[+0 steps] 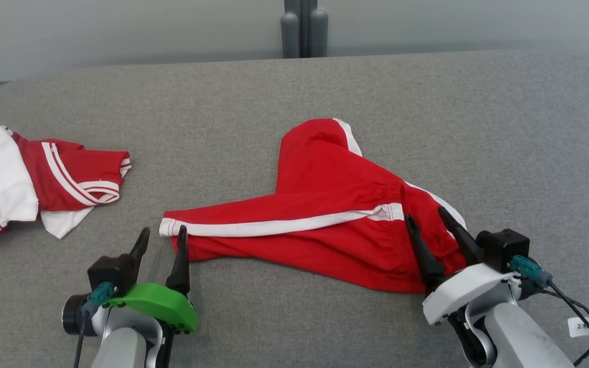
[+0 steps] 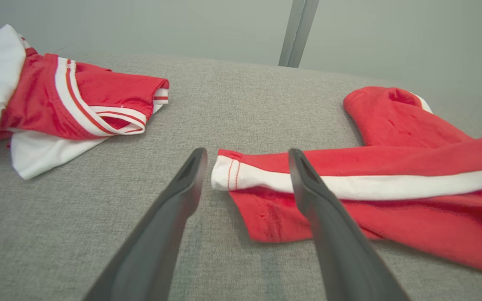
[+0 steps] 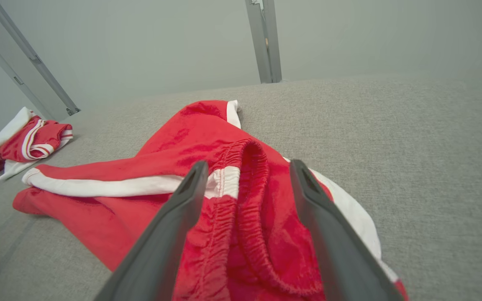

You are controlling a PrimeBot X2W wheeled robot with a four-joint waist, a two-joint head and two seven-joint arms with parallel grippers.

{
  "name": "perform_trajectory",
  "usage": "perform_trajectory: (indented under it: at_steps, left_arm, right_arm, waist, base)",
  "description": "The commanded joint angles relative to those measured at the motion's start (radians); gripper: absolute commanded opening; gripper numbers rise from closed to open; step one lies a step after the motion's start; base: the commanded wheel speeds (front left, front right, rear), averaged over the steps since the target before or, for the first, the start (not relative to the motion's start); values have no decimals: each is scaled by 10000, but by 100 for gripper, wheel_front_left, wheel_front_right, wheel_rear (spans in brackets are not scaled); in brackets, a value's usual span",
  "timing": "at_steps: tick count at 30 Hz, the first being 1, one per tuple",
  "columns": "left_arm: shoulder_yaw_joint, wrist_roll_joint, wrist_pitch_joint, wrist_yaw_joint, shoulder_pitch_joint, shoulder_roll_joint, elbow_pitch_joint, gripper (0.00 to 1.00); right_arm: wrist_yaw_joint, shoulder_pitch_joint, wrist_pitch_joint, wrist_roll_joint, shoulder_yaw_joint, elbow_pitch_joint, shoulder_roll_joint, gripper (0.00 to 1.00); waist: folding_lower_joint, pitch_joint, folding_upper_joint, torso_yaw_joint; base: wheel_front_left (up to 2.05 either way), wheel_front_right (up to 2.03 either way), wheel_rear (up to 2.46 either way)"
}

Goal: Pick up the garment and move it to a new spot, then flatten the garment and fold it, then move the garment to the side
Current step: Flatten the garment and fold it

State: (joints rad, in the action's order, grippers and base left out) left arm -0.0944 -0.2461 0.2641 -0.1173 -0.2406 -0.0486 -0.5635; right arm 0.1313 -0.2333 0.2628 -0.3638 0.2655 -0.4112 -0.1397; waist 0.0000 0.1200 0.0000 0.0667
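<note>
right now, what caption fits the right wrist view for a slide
Right gripper open over the red garment's elastic waistband, grey table beyond.

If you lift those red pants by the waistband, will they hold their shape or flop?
Probably flop: the red pants lie wrinkled and twisted, so the long leg would likely dangle. They look thin, so probably light. The gathered elastic waistband looks bunchy, probably an easy grip.

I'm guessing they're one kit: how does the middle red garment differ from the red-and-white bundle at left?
The red white-striped cloth garment lies sprawled out; the crumpled red-and-white cloth bundle is bunched. The garment is mostly red; the bundle shows broad white panels. Both rest on the grey fabric surface.
</note>
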Motion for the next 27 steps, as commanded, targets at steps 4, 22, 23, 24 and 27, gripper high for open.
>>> perform_trajectory:
  at_steps: [4, 22, 23, 24, 27]
  left_arm:
    - [-59, -347, 1, -115, -660, -42, -432, 100]
    - [-832, -1415, 1, -144, -1425, -140, -1047, 100]
    - [-838, -1482, 1, -144, -1454, -155, -1074, 100]
    - [-872, -1579, 1, -145, -1483, -163, -1132, 100]
    - [-822, -1788, 1, -145, -1569, -253, -1211, 100]
  right_arm:
    - [-11, -560, 28, -488, 585, -354, -198, 100]
    - [-11, -1438, 28, -1670, 1906, -767, -579, 100]
    - [-11, -1449, 28, -1706, 1939, -763, -595, 100]
    - [-11, -1461, 28, -1726, 1983, -758, -611, 100]
    - [-11, -1506, 28, -1812, 2075, -736, -644, 100]
  waist:
    - [0, 652, 0, 132]
    - [0, 1075, 0, 193]
    - [0, 1081, 0, 193]
    - [0, 1087, 0, 193]
    - [0, 1088, 0, 184]
  base:
    - [0, 0, 0]
    - [0, 0, 0]
    - [0, 0, 0]
    - [0, 0, 0]
    - [0, 0, 0]
